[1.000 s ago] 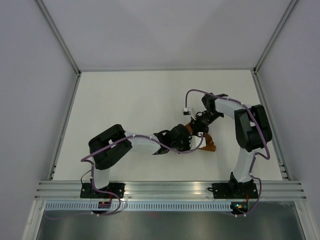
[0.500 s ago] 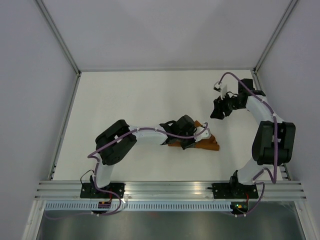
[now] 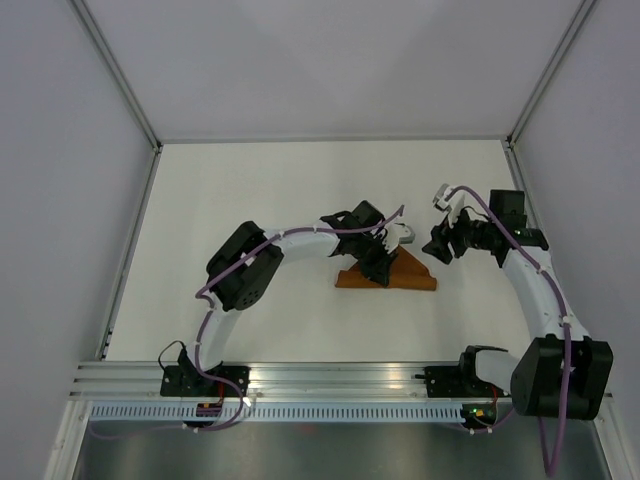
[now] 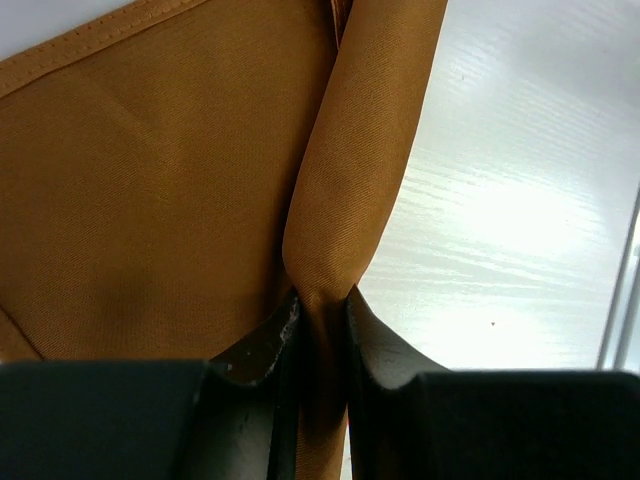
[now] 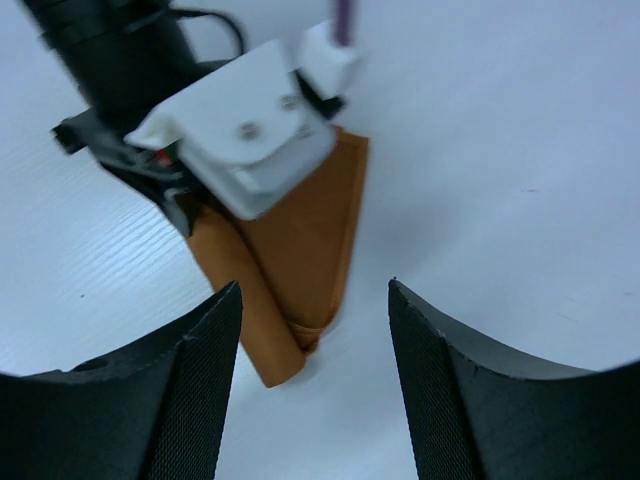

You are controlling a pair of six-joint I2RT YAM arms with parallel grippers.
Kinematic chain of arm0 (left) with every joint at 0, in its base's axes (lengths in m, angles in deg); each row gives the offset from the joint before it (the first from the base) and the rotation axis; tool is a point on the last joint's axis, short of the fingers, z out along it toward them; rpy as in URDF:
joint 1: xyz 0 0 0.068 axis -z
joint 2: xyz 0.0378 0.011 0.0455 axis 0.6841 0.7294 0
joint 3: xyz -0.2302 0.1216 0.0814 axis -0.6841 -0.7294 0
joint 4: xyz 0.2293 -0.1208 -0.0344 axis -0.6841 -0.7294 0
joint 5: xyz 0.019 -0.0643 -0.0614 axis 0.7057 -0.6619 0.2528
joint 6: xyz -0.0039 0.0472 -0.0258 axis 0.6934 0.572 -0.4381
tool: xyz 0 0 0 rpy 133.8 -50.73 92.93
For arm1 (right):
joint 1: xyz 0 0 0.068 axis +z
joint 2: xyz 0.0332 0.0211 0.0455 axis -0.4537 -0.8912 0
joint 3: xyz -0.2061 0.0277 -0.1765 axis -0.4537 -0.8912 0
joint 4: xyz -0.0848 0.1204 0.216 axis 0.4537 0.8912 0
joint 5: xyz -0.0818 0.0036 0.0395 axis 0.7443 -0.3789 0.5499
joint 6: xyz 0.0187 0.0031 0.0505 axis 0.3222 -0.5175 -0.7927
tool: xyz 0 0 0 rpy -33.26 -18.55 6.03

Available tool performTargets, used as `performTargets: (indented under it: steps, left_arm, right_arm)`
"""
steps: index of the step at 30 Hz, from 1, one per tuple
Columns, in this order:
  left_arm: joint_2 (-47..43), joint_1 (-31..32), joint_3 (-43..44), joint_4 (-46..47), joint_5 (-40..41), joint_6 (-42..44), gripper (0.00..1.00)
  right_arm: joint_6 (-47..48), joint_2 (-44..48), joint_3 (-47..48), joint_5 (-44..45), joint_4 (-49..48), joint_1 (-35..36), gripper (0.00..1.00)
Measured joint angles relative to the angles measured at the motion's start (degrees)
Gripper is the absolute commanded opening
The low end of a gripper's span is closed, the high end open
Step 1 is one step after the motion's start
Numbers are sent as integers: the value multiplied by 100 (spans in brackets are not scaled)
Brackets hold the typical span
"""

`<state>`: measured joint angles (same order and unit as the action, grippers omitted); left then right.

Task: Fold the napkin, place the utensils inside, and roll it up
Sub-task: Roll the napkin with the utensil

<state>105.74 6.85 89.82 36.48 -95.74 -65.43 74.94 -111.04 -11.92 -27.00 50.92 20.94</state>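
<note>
Mid-roll, I judge: the left gripper (image 4: 320,310) clamps a rolled fold of the napkin (image 3: 400,278) on the table (image 3: 250,200), the right gripper (image 5: 313,300) hangs open nearby, and next that fold needs turning over.

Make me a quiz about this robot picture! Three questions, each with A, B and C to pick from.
1. Where does the napkin lie?
A. on the white table
B. in a bowl
C. on a chair

2. What colour is the napkin?
A. blue
B. rust-orange
C. green

3. What is the left gripper doing?
A. standing wide open
B. pinching a fold of the napkin
C. holding a spoon

Answers:
1 A, the top view shows the cloth lying on the table between the arms.
2 B, both wrist views show orange fabric.
3 B, the left wrist view shows cloth squeezed between its fingers.
</note>
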Motion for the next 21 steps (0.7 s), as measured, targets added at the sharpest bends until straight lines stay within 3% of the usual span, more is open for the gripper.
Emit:
performTargets:
  steps: [9, 21]
  left_arm:
    - [627, -428, 782, -863, -1126, -310, 4]
    - [876, -667, 925, -1711, -1882, -428, 12]
  right_arm:
    - [350, 1003, -1596, 767, -640, 1646, 70]
    - [496, 31, -2111, 2057, -1840, 3082, 70]
